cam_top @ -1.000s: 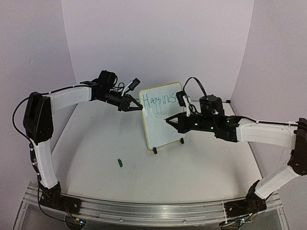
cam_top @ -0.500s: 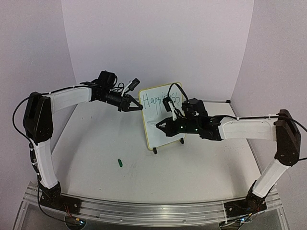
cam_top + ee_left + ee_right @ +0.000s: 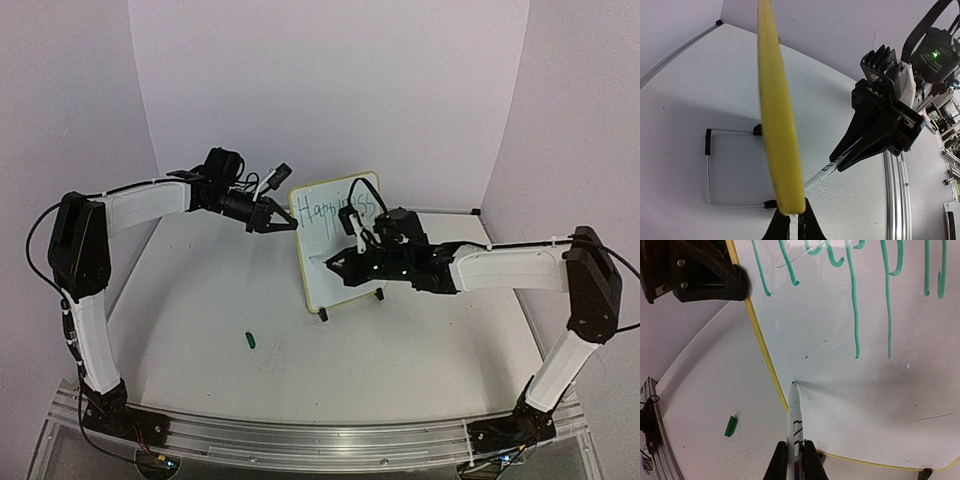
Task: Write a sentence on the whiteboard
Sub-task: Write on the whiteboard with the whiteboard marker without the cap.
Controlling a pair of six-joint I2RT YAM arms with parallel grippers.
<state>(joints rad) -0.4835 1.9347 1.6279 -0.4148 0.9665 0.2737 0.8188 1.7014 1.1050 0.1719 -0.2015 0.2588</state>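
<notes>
From where I stand, the whiteboard (image 3: 338,262) sits upright on its two black feet (image 3: 323,315) near the middle of the tabletop (image 3: 200,290), squeezed between the two arms. The left end effector (image 3: 290,227) is clenched on the board's upper left edge. In the left wrist view its two fingers sit either side of the pale yellow frame (image 3: 776,120), which runs straight up and away from them. The right end effector (image 3: 338,264) reaches in front of the board's face and grips a slim white marker (image 3: 794,420) between its closed fingers (image 3: 777,460). The marker points ahead of those fingers, and its tip rests on the white surface just inside the frame's left side, low on the board.

Green lettering (image 3: 335,208) reading "Happiness" runs along the top of the board, above and beyond the marker tip. The right arm's cable crosses the last letters, so they are hard to make out. In the right wrist view, the long downstrokes of the letters (image 3: 855,300) hang well above the tip, with bare board (image 3: 865,405) between. The left end effector (image 3: 742,282) shows at the upper left, on the frame.

A small green cap (image 3: 250,340) lies on the tabletop, to the left of the right end effector and nearer the arm bases, well apart from the board.
</notes>
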